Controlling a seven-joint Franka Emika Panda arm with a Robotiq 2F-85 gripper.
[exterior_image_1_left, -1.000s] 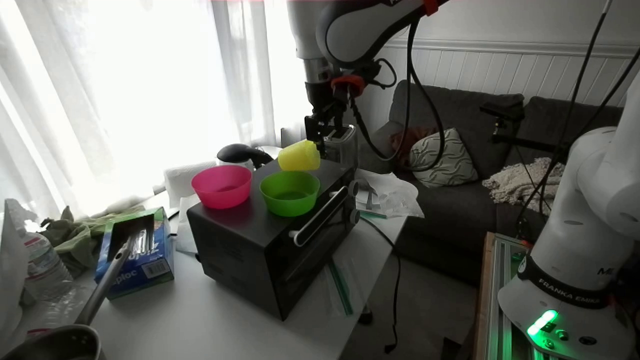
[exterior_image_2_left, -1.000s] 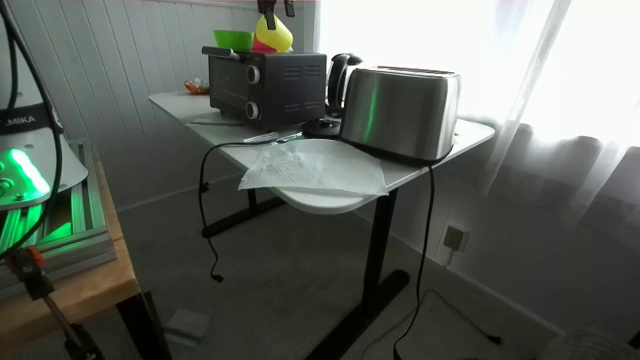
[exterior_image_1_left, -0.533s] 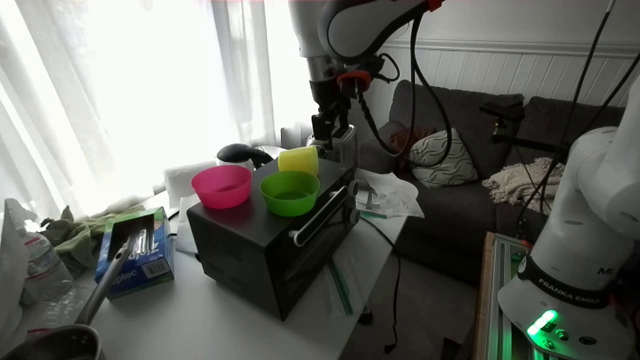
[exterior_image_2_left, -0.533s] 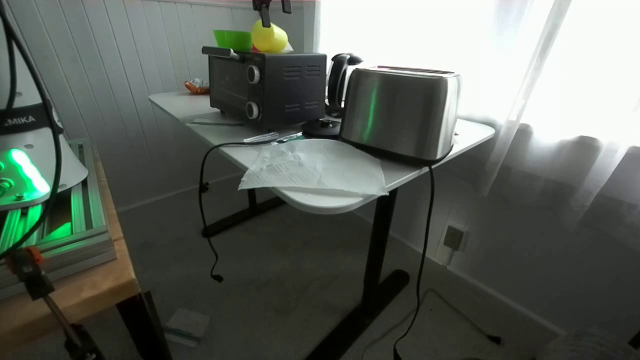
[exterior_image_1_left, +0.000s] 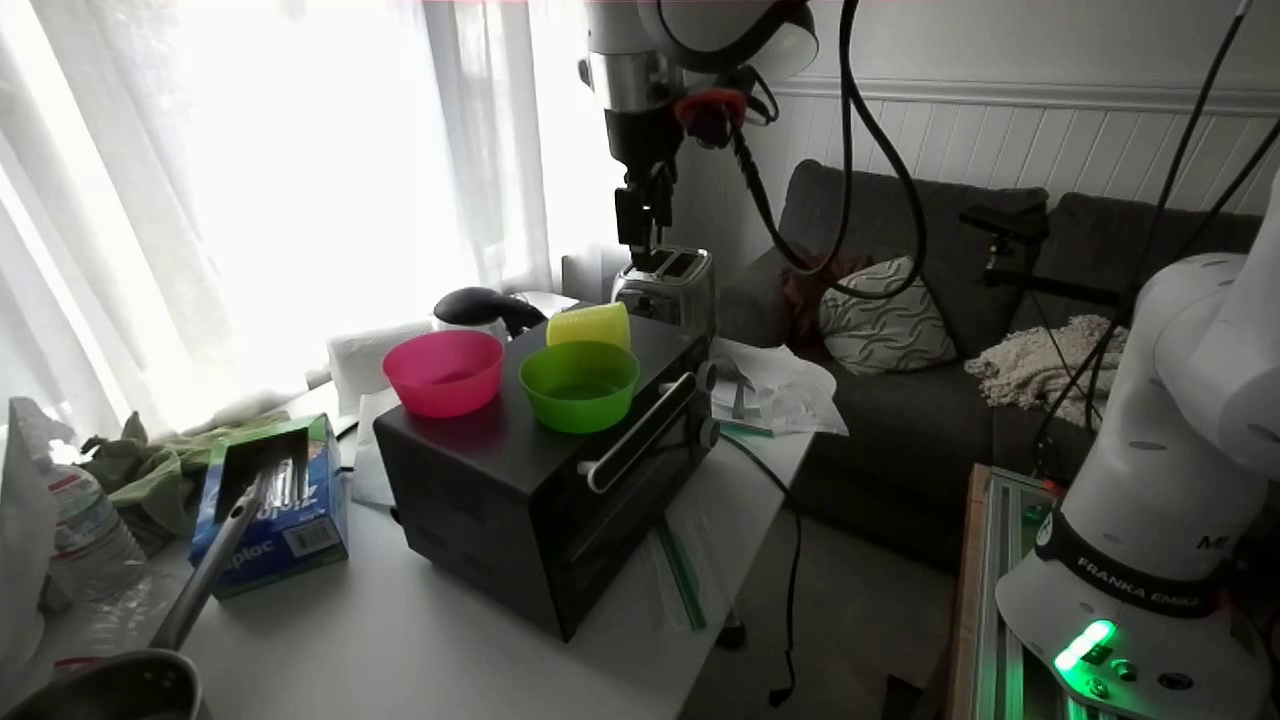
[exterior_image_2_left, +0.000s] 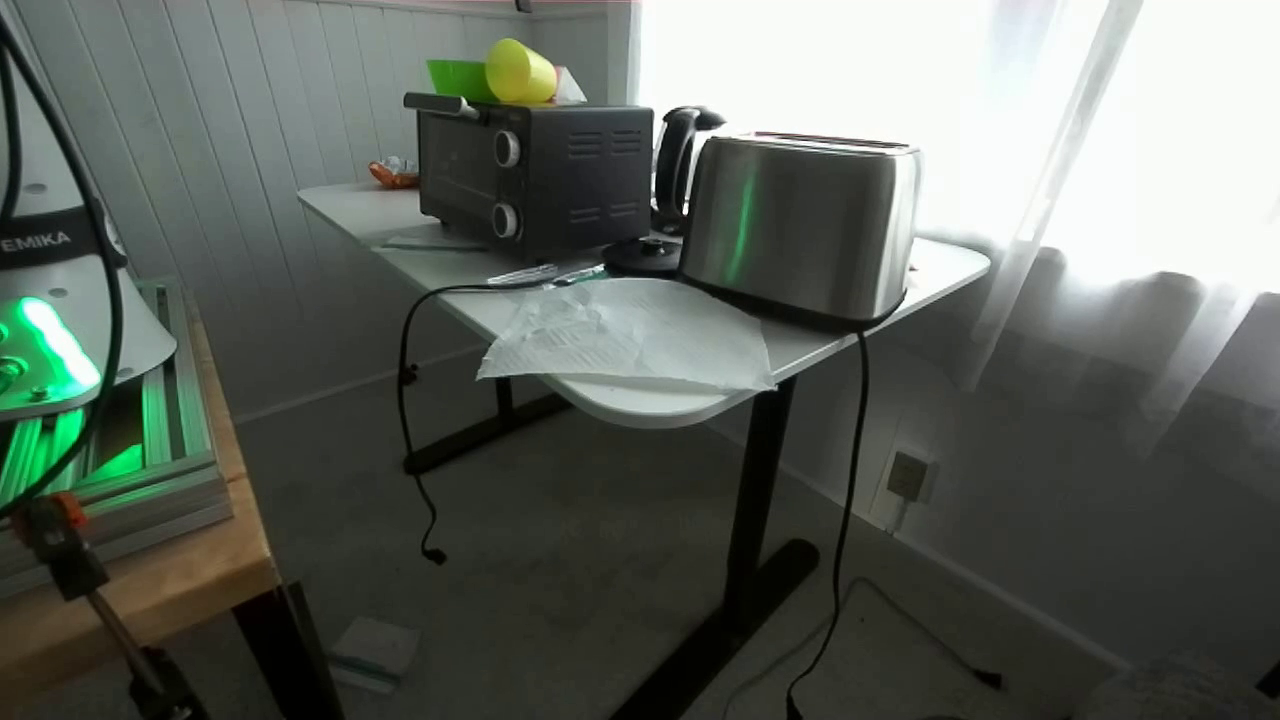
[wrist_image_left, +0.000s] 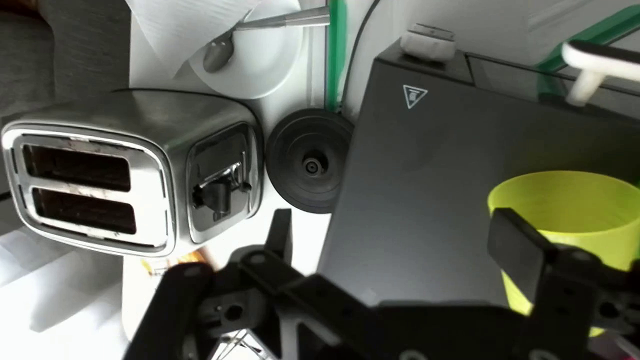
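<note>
My gripper (wrist_image_left: 397, 237) is spread, holding nothing; the cup (exterior_image_1_left: 588, 326) lies sideways below it, on the side away from the toaster (wrist_image_left: 150, 190).

White curtains (exterior_image_1_left: 280, 180) glow near a dark sofa (exterior_image_1_left: 920, 435) and panelled wall (exterior_image_1_left: 960, 130).

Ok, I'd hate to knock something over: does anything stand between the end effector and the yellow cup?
Nothing visible does. The open end effector hangs above the oven, its way down to the yellow cup unblocked. The green bowl and pink bowl sit beyond the cup, out of that path.
</note>
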